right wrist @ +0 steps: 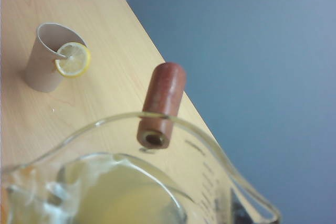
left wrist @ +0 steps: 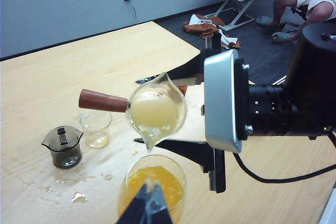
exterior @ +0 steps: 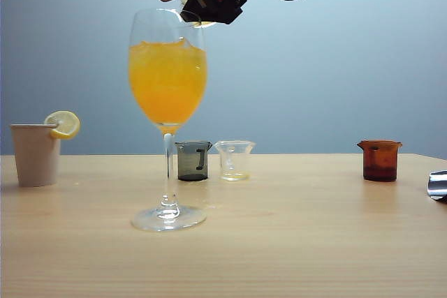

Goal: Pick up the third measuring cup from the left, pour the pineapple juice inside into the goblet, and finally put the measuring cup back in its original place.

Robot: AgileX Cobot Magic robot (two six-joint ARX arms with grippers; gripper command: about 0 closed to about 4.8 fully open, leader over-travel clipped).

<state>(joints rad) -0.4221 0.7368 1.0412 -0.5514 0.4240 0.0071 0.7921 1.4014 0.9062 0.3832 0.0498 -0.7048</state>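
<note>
Light wooden surface (exterior: 293,242), wet splashes near dark cup (left wrist: 63,145); grey-blue wall behind. Right gripper (left wrist: 210,114) high above goblet (exterior: 167,116), jaws partly spread, clamped on tilted measuring cup (left wrist: 156,109), spout over goblet's rim, pale juice (left wrist: 153,114) inside. Left gripper (left wrist: 148,206) higher still, jaws closed, empty.

A paper cup (exterior: 35,154) with lemon slice (exterior: 63,124), smoky cup (exterior: 193,160), amber cup (exterior: 380,160).

Bare tabletop (exterior: 307,235) right of goblet (exterior: 167,102); cups behind.
</note>
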